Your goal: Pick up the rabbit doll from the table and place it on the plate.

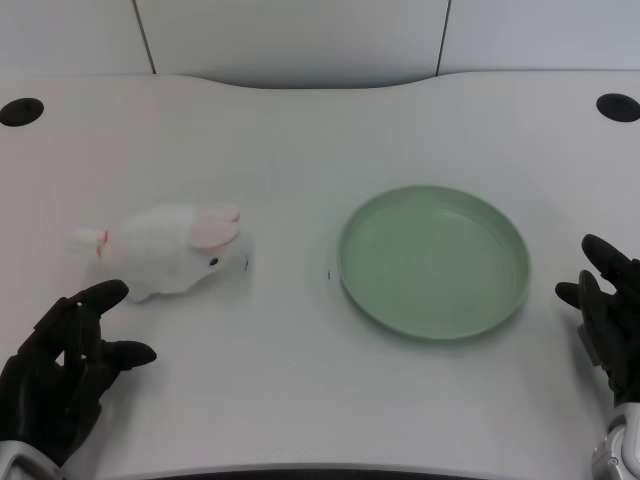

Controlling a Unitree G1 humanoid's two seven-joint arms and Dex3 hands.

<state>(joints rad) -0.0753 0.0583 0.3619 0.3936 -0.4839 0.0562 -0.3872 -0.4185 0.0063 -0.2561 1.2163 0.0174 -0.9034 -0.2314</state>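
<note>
Overall scene: seen from the head camera, a white table [300, 130] with a soft toy on the left and a dish on the right.
Left hand: the black left hand [62, 370] sits at the lower left corner, below and left of the rabbit, fingers only slightly spread and holding nothing.
Rabbit doll: the white rabbit doll [170, 250] lies on its side on the table, pink ears toward the plate, small tail pointing away from it.
Rabbit and hand: the uppermost fingertip reaches just under the rabbit's near edge, close beside it; whether it touches cannot be told.
Plate: the green plate [434, 260] lies to the right of the rabbit, well apart from it, with nothing on it.
Right hand: the right hand [610, 315] waits at the far right, beyond the plate.
Task stage: likely the reach, with the grasp not yet made.
Risk one: closing on the low edge of soft plush could pinch only fur, so the rabbit slips out.
Risk two: a sideways push could roll the rabbit away.
Risk three: a low carry might bump the plate rim.
</note>
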